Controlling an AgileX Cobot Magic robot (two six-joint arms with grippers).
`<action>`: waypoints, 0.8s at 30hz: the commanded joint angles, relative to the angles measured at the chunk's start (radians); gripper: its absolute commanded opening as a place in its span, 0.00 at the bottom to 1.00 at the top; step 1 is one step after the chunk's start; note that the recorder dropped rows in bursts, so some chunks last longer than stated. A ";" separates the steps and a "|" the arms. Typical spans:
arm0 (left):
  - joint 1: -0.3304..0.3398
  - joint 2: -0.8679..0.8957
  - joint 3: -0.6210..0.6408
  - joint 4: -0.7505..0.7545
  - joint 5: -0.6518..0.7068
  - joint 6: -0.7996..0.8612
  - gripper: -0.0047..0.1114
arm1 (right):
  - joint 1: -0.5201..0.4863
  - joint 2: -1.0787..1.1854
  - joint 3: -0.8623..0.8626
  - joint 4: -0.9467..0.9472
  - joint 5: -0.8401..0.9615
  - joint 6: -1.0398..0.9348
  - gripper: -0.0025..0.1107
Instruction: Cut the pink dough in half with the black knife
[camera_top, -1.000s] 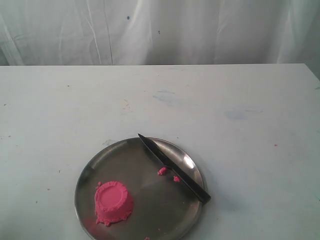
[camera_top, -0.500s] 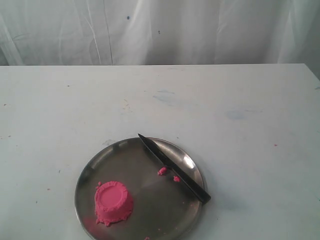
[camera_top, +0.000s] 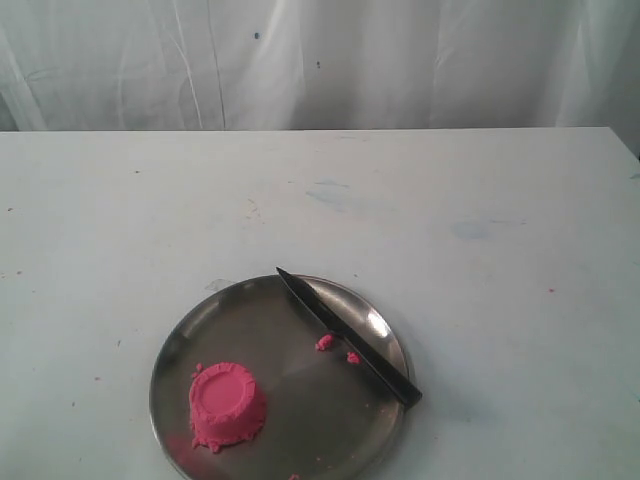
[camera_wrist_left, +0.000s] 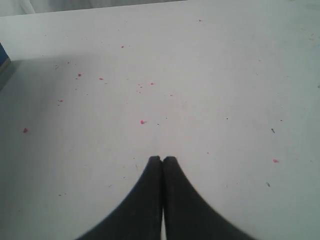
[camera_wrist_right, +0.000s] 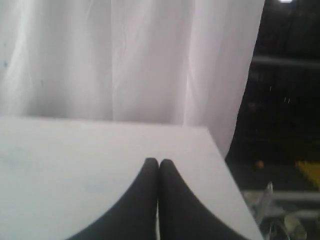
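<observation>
The pink dough stands as one whole upturned-cup mound on the near left part of a round steel plate. The black knife lies flat across the plate's right side, tip toward the far rim and handle end over the near right rim. Neither arm shows in the exterior view. My left gripper is shut on nothing above bare white table dotted with pink crumbs. My right gripper is shut and empty too, pointing toward the table's far right corner.
Two small pink crumbs lie on the plate beside the blade. A white curtain hangs behind the table's far edge. Past the table's right edge is a dark drop with clutter below.
</observation>
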 joint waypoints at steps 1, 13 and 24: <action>0.001 -0.005 0.003 -0.002 0.001 0.004 0.04 | 0.066 0.197 -0.094 0.154 0.221 -0.173 0.02; 0.001 -0.005 0.003 -0.002 0.001 0.004 0.04 | 0.206 0.804 -0.303 0.483 0.553 -0.546 0.02; 0.001 -0.005 0.003 -0.002 0.001 0.004 0.04 | 0.256 0.904 -0.303 0.851 0.418 -0.793 0.03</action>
